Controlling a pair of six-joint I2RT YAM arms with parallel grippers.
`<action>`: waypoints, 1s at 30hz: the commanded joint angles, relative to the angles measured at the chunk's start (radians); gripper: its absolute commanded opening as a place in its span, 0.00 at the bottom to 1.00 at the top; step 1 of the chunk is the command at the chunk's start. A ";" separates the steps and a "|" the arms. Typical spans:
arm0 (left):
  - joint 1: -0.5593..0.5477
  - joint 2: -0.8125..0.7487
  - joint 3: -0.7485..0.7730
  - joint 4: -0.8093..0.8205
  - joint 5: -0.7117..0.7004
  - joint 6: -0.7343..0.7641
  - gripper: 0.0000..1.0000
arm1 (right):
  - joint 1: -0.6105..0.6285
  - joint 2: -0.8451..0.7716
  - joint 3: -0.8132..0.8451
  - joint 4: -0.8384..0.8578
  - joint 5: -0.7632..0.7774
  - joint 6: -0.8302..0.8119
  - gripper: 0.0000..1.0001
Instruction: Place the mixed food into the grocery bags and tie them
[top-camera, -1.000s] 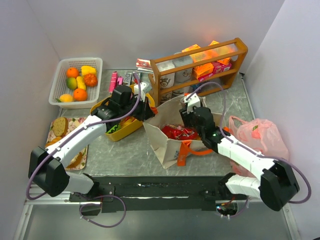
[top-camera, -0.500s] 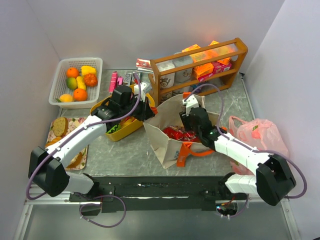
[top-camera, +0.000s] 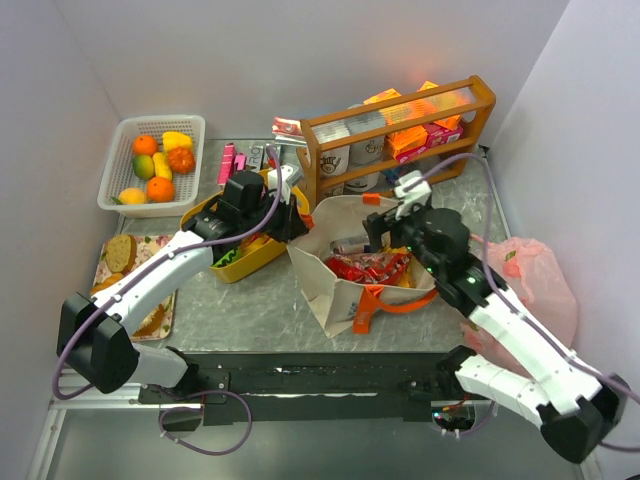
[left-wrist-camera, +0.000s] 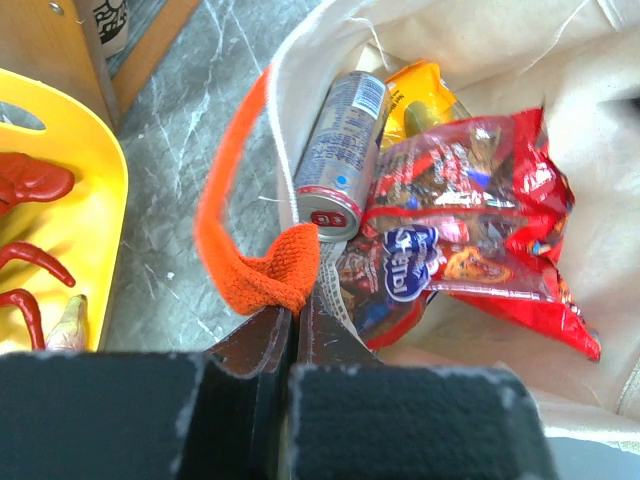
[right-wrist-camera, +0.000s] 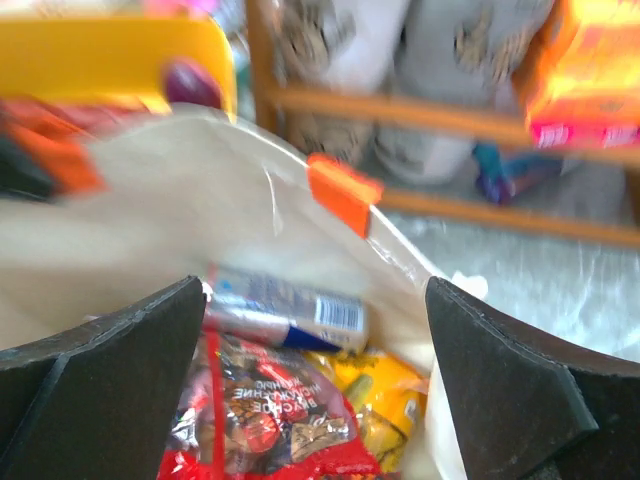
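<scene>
At the centre of the grey marbled tabletop (top-camera: 250, 300) stands the cream canvas tote with orange handles (top-camera: 320, 280), its mouth gaping upward. Inside it, the slim silver-red can (left-wrist-camera: 345, 150) lies on its side against the wall at 12 o'clock. The glossy red snack packets (left-wrist-camera: 470, 220) are piled beside the can and touch it. A yellow-orange crisp bag (left-wrist-camera: 420, 100) is tucked under both, toward 3 o'clock.

The left gripper (left-wrist-camera: 297, 310) sits at the tote's 10 o'clock rim. Its fingers are pressed together on the orange fabric handle (left-wrist-camera: 225, 210), which arches up from the pinch.

The right gripper (right-wrist-camera: 312, 300) hovers over the tote's 2 o'clock side. Its fingers are spread wide, with nothing between them and the can and packets below.

Just at 9 o'clock of the tote lies a yellow plastic tub (left-wrist-camera: 70, 150) holding a red toy lobster (left-wrist-camera: 30, 185). A thin translucent pink plastic bag (top-camera: 530, 270) slumps at 3 o'clock, partly behind the right arm.

A white mesh basket (top-camera: 120, 170) at 10 o'clock holds a round orange (top-camera: 160, 188) and a yellow fruit (top-camera: 177, 140). A wooden rack of boxes (top-camera: 400, 120) stands at 12 o'clock.
</scene>
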 joint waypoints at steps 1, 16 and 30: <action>0.008 -0.017 0.004 0.032 -0.014 0.017 0.01 | -0.004 -0.096 0.093 -0.059 -0.081 -0.013 0.98; 0.008 -0.008 0.018 0.045 -0.016 0.009 0.01 | -0.123 0.080 0.196 -0.253 0.102 -0.079 0.91; -0.093 0.237 0.366 0.029 -0.075 -0.043 0.01 | -0.366 0.186 0.202 -0.168 -0.028 0.054 0.08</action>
